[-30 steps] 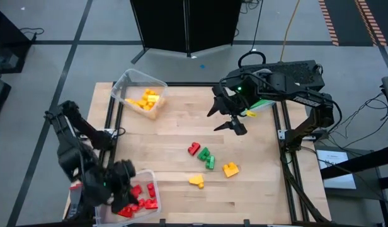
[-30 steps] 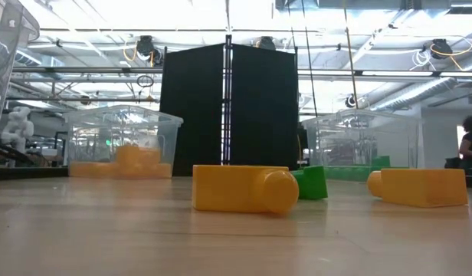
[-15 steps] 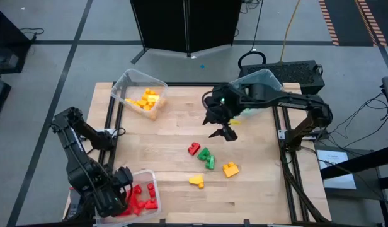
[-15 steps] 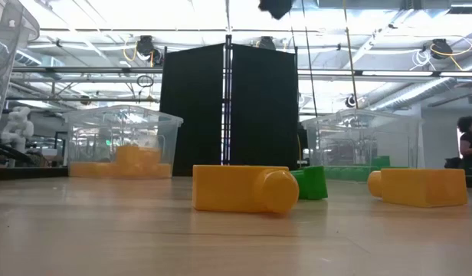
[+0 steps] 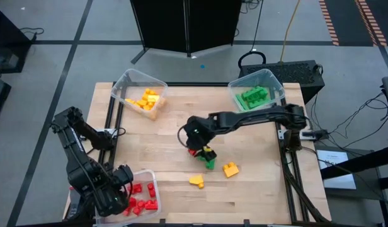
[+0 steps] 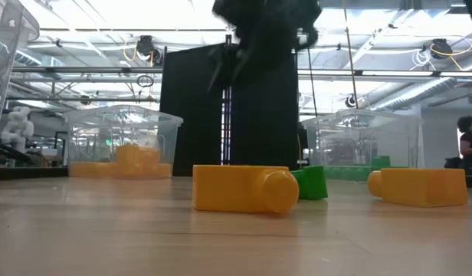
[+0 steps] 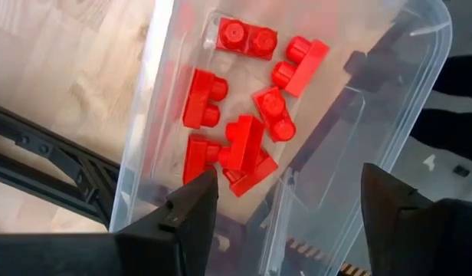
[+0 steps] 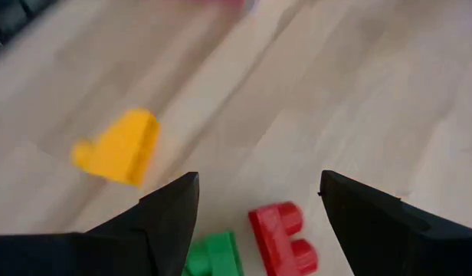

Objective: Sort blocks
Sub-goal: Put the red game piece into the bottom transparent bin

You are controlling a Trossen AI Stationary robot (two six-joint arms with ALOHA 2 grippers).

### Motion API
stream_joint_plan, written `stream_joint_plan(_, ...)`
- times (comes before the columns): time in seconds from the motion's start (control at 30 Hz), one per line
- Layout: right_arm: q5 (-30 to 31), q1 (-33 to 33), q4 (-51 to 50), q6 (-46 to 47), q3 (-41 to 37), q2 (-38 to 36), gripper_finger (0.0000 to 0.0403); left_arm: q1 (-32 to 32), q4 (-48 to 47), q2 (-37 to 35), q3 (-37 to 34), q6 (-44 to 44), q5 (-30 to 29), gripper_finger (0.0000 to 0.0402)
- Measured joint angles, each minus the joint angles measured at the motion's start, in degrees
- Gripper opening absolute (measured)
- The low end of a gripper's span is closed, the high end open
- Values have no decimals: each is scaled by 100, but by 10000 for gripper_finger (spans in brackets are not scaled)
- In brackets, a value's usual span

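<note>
Five loose blocks point(image 5: 210, 163) on the table point(image 5: 169, 126) — two yellow, one red, two green.

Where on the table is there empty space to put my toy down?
The bare wood between the yellow bin and the red bin on the left is free. So is the strip between the yellow bin and the green bin. The middle is crowded: the right gripper hangs over loose blocks, with yellow blocks nearby.

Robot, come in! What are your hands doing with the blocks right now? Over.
Left end effector open over red bin. Right end effector open above red block. Nothing blocking.
</note>
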Motion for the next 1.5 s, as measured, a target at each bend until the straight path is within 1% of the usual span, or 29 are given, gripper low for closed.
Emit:
stream_joint_plan(0.13, 286, -95, -4, -265, 7, 404, 267, -2, 0, -2, 0, -145, -82, 205)
stream_joint_plan(0.27, 436, -231, 30, -532, 7, 683, 267, -2, 1, -2, 0, -148, -180, 205)
stream_joint_plan(0.43, 464, -310, -97, -729, 11, 1066, 267, -2, -1, -2, 0, -149, -327, 206)
stream_joint_plan(0.53, 673, -334, -99, -755, 9, 1343, 267, -2, -5, -2, 0, -146, -441, 206)
stream_joint_plan(0.67, 757, -351, -114, -685, 39, 1540, 262, -2, -11, -2, 0, -146, -526, 206)
stream_joint_plan(0.77, 777, -350, -142, -571, 39, 1593, 232, -2, -45, -2, 0, -146, -536, 206)
stream_joint_plan(0.9, 829, -344, -154, -556, 28, 1549, 151, -2, -43, -2, 0, -148, -716, 206)
stream_joint_plan(1.0, 855, -343, -253, -527, 81, 1518, 150, 55, -45, -2, 0, -201, -905, 206)
stream_joint_plan(1.1, 898, -345, -401, -494, 190, 1491, 150, 180, -48, -2, 0, -281, -1322, 206)
stream_joint_plan(1.23, 1082, -374, -429, -375, 425, 1195, 150, 396, -48, -4, 0, -261, -2006, 206)
stream_joint_plan(1.4, 985, -590, -326, -173, 855, 352, 150, 655, -86, -4, 0, -235, -2980, 206)
stream_joint_plan(1.5, 917, -869, -180, 128, 1024, -217, 150, 822, -182, -4, 0, -229, -3903, 206)
